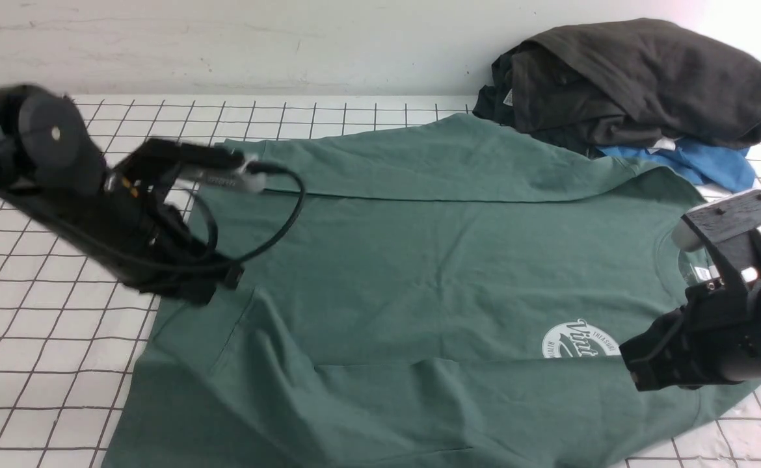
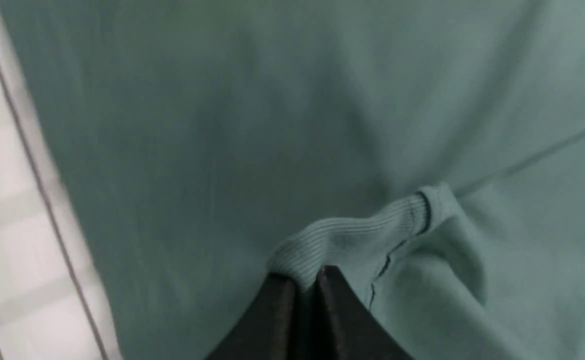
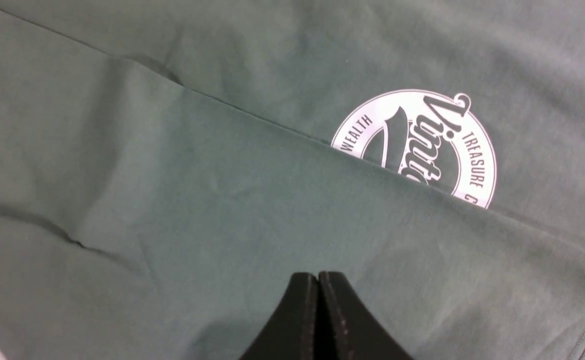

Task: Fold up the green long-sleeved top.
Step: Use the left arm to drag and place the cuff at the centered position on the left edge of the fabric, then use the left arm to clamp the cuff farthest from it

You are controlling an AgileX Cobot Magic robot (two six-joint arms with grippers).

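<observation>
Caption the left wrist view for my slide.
Left hand pinches the ribbed cuff of the green long-sleeved top.

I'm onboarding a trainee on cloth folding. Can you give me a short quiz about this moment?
1. True or false: the left tool is shut on a ribbed cuff of the green top.
2. What partly covers the white logo? A: a fold of the top itself. B: a towel. C: a book.
3. What colour is the cloth peeking from under the dark garment?
Key: 1 true; 2 A; 3 blue.
</observation>
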